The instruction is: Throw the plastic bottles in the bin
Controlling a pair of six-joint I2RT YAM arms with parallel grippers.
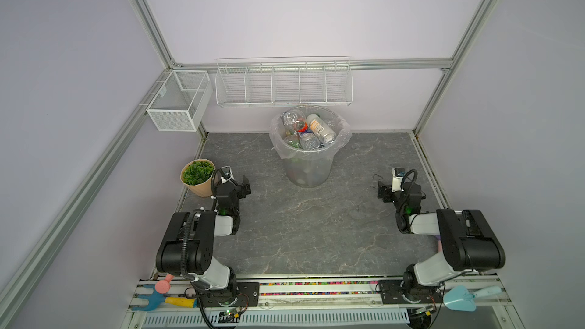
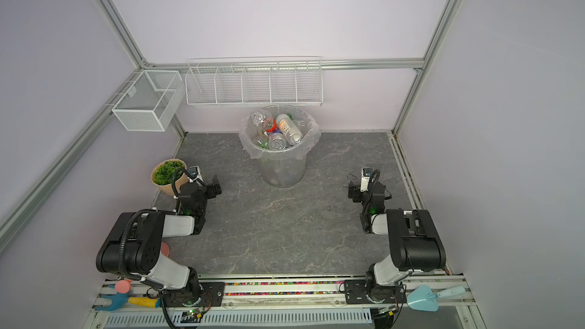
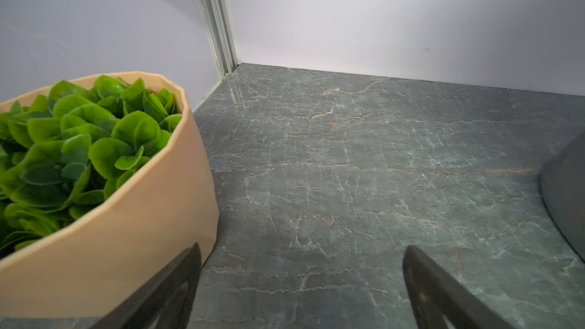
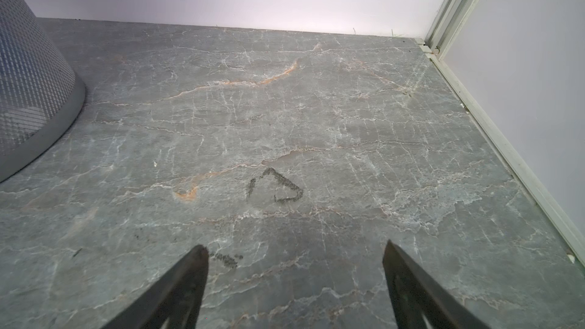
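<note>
Beyond the table's near edge, on a metal rail, lay a pale blue plastic trowel (image 1: 460, 300) at the right end and a blue fork tool (image 1: 150, 302) with a yellow handle at the left end. The table (image 1: 300, 232) itself was a flat grey slab veined like marble with fine white and rusty cracks. Near its left edge the left claw (image 3: 302, 248) was spread wide, its dark tapered fingers gripping nothing, just beside a tan faceted pot (image 1: 202, 188) packed with glossy round green plastic leaves (image 1: 198, 172). Near the right edge the right claw (image 4: 295, 245) was likewise splayed wide and empty above bare table marked with a dark scuff. Farther back, around the middle of the far edge, stood the bin (image 1: 308, 169), a round, tapered grey bucket whose wall showed a fine dotted perforation in the right wrist view, lined with a crinkled clear bag (image 1: 343, 136) folded over its rim. The plastic bottles (image 1: 308, 140) lay heaped inside it up to the rim, clear and crumpled, one with a white label. Above, a white mesh box (image 1: 177, 102) hung at the far left corner and a long white wire rack (image 1: 283, 87) of five compartments hung on the back wall.
</note>
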